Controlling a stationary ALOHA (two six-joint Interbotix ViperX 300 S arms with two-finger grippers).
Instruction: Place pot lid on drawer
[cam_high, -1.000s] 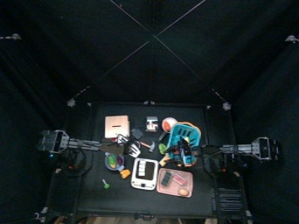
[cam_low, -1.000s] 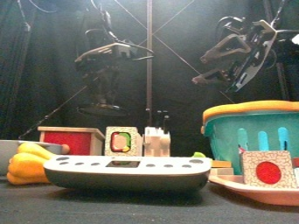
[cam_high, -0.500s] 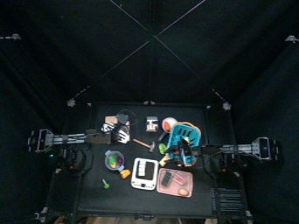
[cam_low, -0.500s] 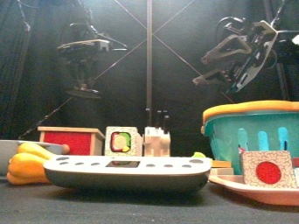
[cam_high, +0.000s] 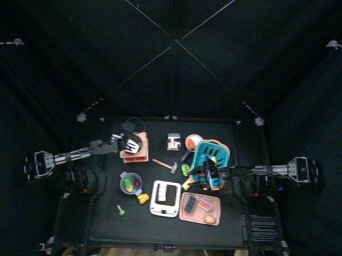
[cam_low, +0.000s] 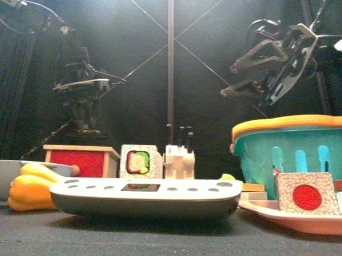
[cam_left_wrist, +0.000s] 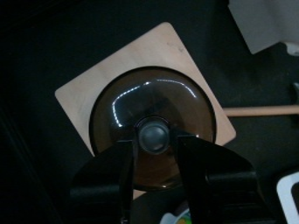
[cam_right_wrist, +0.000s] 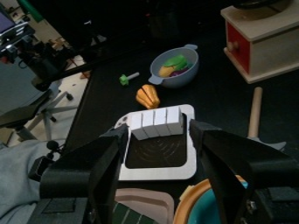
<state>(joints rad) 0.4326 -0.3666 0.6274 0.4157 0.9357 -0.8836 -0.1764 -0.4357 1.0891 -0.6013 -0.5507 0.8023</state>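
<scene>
The pot lid is a dark glass dome with a round knob. My left gripper is shut on that knob and holds the lid over the salmon-tan top of the drawer. In the top view the left gripper is over the drawer at the back left. In the front view it hangs close above the drawer; I cannot tell whether lid and drawer touch. My right gripper is open and empty, raised over the right side, also in the front view.
A teal basket stands at the right, a pink tray before it. A white toy cooktop with dark buttons lies in front. A bowl, a hammer and small food pieces lie mid-table.
My left arm has moved a short way back and to the left with the lid and come over the drawer. The right arm has not moved.
</scene>
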